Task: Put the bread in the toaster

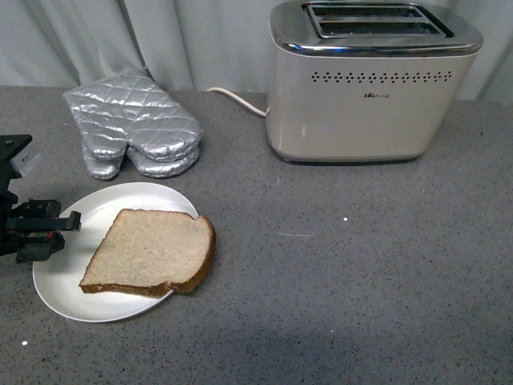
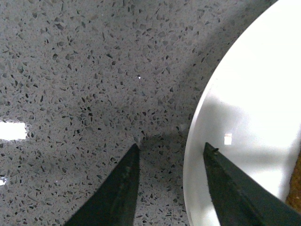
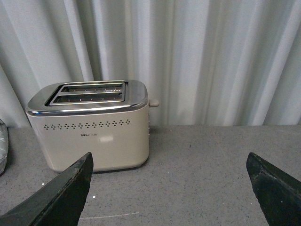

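The bread lies flat on a round white plate at the front left, its crust overhanging the plate's right rim. My left gripper is open at the plate's left edge, apart from the slice. In the left wrist view the left gripper straddles the plate rim, one finger over the plate and one over the counter; a sliver of bread shows at the edge. The cream toaster stands at the back right, slots up and empty. My right gripper is open, facing the toaster from a distance.
Two silver quilted oven mitts lie behind the plate at the back left. The toaster's white cord runs along the counter toward the curtain. Grey speckled countertop stretches between plate and toaster.
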Robot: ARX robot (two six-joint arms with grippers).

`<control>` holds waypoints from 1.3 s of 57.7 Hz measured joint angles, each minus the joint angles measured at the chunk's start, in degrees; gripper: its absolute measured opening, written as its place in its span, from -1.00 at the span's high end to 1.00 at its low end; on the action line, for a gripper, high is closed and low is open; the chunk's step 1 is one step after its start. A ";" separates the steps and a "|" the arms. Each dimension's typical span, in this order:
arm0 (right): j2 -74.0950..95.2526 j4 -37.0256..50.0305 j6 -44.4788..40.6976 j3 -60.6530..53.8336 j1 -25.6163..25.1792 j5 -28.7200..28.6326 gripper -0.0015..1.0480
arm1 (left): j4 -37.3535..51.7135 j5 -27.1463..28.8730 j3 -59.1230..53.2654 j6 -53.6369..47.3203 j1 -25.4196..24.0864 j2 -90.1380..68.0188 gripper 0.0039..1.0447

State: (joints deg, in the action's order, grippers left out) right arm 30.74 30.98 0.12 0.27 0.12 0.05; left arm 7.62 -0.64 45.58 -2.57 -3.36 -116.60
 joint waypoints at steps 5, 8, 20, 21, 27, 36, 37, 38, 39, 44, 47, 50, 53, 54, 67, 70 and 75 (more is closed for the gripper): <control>0.00 0.00 0.00 0.00 0.00 0.00 -0.81 | -0.33 -0.98 0.13 0.68 0.13 -0.02 0.49; 0.00 0.00 0.02 0.00 0.00 0.00 -0.81 | -0.35 -1.40 0.13 0.79 0.15 -0.02 0.63; 0.00 0.00 0.02 0.00 0.00 0.02 -0.81 | -0.39 -3.91 -0.37 3.30 -0.02 1.49 0.94; 0.00 0.00 0.02 0.00 0.00 0.02 -0.81 | -0.50 -3.96 -0.42 3.45 0.00 1.62 0.94; 0.00 0.00 0.02 0.00 0.00 0.00 -0.81 | -1.03 -6.03 -1.31 5.27 0.35 2.99 0.94; 0.00 0.00 0.02 0.00 0.00 0.02 -0.81 | -2.73 -8.57 -2.60 8.98 2.16 6.29 0.94; 0.00 0.00 0.02 0.00 0.00 0.00 -0.81 | -2.78 -8.79 -2.69 9.22 2.40 6.58 0.94; 0.00 0.00 0.02 0.00 0.00 0.00 -0.81 | -2.75 -8.90 -2.75 9.55 2.64 6.75 0.94; 0.00 0.00 0.02 0.00 0.00 0.00 -0.81 | -2.73 -9.38 -2.86 10.49 3.15 7.21 0.94; 0.00 0.00 0.02 0.00 0.00 0.00 -0.81 | -2.75 -10.93 -2.93 13.33 5.44 8.33 0.94; 0.00 0.00 0.02 0.00 0.00 0.00 -0.81 | -2.73 -11.76 -2.93 15.04 6.95 8.68 0.94; 0.00 0.00 0.02 0.00 0.00 0.00 -0.81 | -2.73 -12.74 -2.91 16.96 8.52 8.87 0.94; 0.00 0.00 0.02 0.00 0.00 0.00 -0.81 | -2.64 -13.25 -2.86 19.47 10.60 8.96 0.94; 0.00 0.00 0.02 0.00 0.00 0.00 -0.81 | -2.43 -13.40 -2.82 20.41 11.47 8.96 0.94; 0.00 0.00 0.02 0.00 0.00 0.00 -0.81 | -1.60 -11.89 -0.52 27.21 19.78 7.34 0.94; 0.00 0.00 0.02 0.00 0.00 0.00 -0.81 | -1.16 -11.21 0.22 29.44 21.49 6.34 0.94; 0.00 0.00 0.00 0.00 0.00 0.00 -0.81 | -0.20 -10.36 1.40 32.06 24.59 4.33 0.94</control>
State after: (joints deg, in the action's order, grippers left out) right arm 30.74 30.98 0.12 0.27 0.12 0.05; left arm 7.42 -11.00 46.98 29.50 21.23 -112.27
